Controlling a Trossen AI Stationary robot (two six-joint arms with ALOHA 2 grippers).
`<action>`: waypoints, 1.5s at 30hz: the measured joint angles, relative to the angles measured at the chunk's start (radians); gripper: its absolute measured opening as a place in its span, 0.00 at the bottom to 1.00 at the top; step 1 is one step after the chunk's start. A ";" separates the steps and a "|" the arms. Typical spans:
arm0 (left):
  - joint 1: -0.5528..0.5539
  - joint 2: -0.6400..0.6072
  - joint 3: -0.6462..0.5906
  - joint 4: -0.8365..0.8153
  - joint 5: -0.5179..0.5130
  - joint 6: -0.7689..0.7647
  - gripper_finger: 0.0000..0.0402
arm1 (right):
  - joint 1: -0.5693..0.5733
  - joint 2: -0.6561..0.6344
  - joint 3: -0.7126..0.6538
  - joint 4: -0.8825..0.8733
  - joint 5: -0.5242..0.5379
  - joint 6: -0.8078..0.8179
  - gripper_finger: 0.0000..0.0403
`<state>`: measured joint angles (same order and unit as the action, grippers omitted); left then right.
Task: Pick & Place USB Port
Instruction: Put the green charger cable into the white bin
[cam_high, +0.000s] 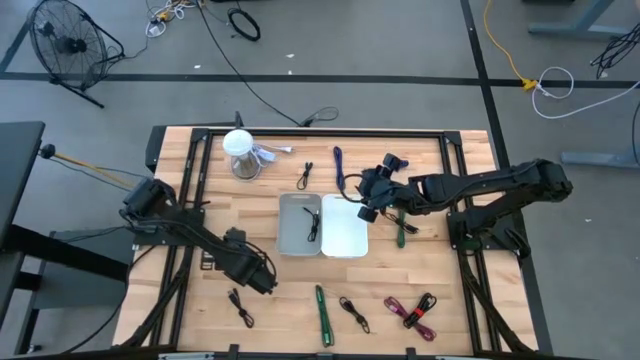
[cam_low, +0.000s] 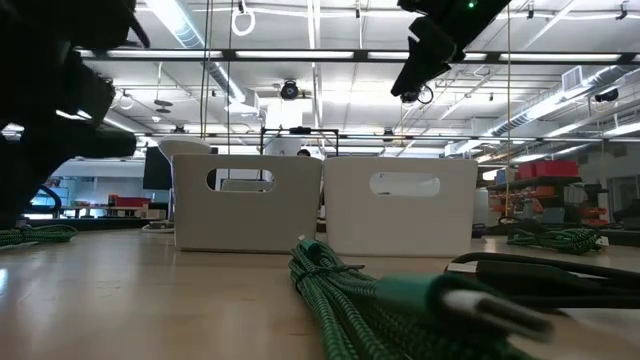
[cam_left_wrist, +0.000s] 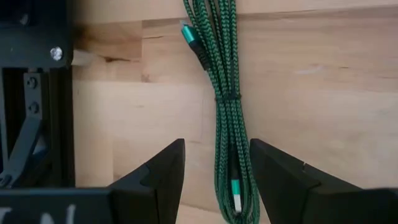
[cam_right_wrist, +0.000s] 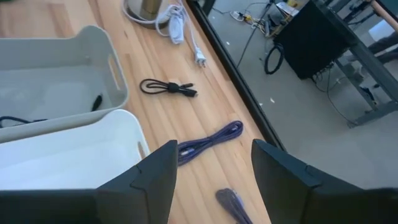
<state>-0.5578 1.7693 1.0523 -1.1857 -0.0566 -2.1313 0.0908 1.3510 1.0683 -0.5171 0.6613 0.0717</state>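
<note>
A bundled green braided USB cable (cam_left_wrist: 229, 106) lies flat on the wooden table (cam_high: 200, 175), tied around its middle, with a green connector showing at each end. In the high view another green cable (cam_high: 322, 314) rests near the front edge of the table, in front of the two bins. The left gripper (cam_high: 262, 280) hangs right over the first cable, its two dark fingers (cam_left_wrist: 158, 180) spread apart and holding nothing; in the left wrist view the lower part of the cable runs between them.

At the table's centre stand a grey bin (cam_high: 299, 224) and a white bin (cam_high: 344, 228), touching side by side. A black cable (cam_high: 312, 222) lies inside the grey bin. The white bin's inside looks bare in the right wrist view.

The right gripper (cam_high: 368, 199) is raised above the far right corner of the white bin, fingers (cam_right_wrist: 152, 180) apart and empty. Just beyond it on the table lie a purple cable (cam_right_wrist: 208, 142) and a small coiled black cable (cam_right_wrist: 168, 87). Another green cable (cam_high: 401, 231) lies to the right of the white bin.

Along the front edge are two more black cables (cam_high: 241, 306) (cam_high: 353, 312), and a red-and-black bundle (cam_high: 422, 311) next to a pinkish-purple one (cam_high: 394, 305). A white round device with a cord (cam_high: 241, 151) stands at the far left of the table.
</note>
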 joint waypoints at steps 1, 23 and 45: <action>-0.001 0.008 0.000 0.000 0.000 0.000 0.46 | 0.008 0.000 0.000 0.000 0.000 0.000 0.52; -0.012 0.117 0.002 0.083 -0.015 0.077 0.07 | 0.108 0.005 0.000 -0.026 -0.225 0.026 0.52; -0.019 -0.128 0.294 -0.209 -0.751 0.391 0.07 | 0.086 0.005 0.000 -0.020 -0.180 0.025 0.52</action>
<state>-0.5773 1.6411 1.3463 -1.3943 -0.8080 -1.7402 0.1772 1.3563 1.0683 -0.5367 0.4812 0.0963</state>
